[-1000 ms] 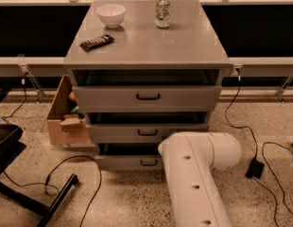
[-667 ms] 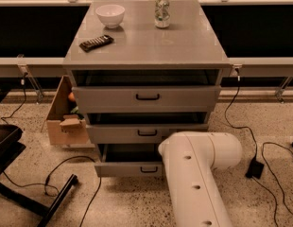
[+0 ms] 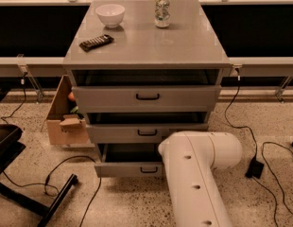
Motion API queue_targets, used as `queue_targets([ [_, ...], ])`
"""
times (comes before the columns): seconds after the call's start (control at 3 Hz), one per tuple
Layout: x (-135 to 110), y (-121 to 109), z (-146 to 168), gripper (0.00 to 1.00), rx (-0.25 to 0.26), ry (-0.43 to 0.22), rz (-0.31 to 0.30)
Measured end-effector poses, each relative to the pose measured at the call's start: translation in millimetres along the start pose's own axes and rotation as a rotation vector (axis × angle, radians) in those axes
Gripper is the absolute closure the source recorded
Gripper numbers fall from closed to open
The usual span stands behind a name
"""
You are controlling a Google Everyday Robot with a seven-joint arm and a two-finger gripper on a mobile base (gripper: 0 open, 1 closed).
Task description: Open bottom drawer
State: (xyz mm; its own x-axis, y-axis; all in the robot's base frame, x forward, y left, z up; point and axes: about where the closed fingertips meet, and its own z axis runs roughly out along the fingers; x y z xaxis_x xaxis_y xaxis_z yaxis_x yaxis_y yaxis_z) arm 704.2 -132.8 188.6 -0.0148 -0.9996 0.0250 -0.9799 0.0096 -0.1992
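The bottom drawer [image 3: 127,167] is the lowest grey front of the cabinet, with a small black loop handle [image 3: 149,170]. It stands pulled out, with a dark gap showing above its front. The top drawer [image 3: 146,98] and the middle drawer [image 3: 137,132] are also slightly out. My white arm [image 3: 198,178] rises from the lower edge and covers the right part of the bottom drawer. The gripper is hidden behind the arm, near the right side of the bottom drawer.
On the cabinet top stand a white bowl [image 3: 110,14], a can [image 3: 161,11] and a dark remote [image 3: 96,42]. A cardboard box [image 3: 66,122] sits left of the cabinet. A black chair base [image 3: 23,183] and cables [image 3: 260,150] lie on the floor.
The bottom drawer has slid out toward the camera; the gap above its front is wider. The arm has barely moved.
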Motion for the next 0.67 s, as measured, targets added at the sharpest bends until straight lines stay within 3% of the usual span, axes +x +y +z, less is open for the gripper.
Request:
queue_targets([
  [0.67, 0.0, 0.1, 0.0, 0.18, 0.0, 0.0, 0.0],
])
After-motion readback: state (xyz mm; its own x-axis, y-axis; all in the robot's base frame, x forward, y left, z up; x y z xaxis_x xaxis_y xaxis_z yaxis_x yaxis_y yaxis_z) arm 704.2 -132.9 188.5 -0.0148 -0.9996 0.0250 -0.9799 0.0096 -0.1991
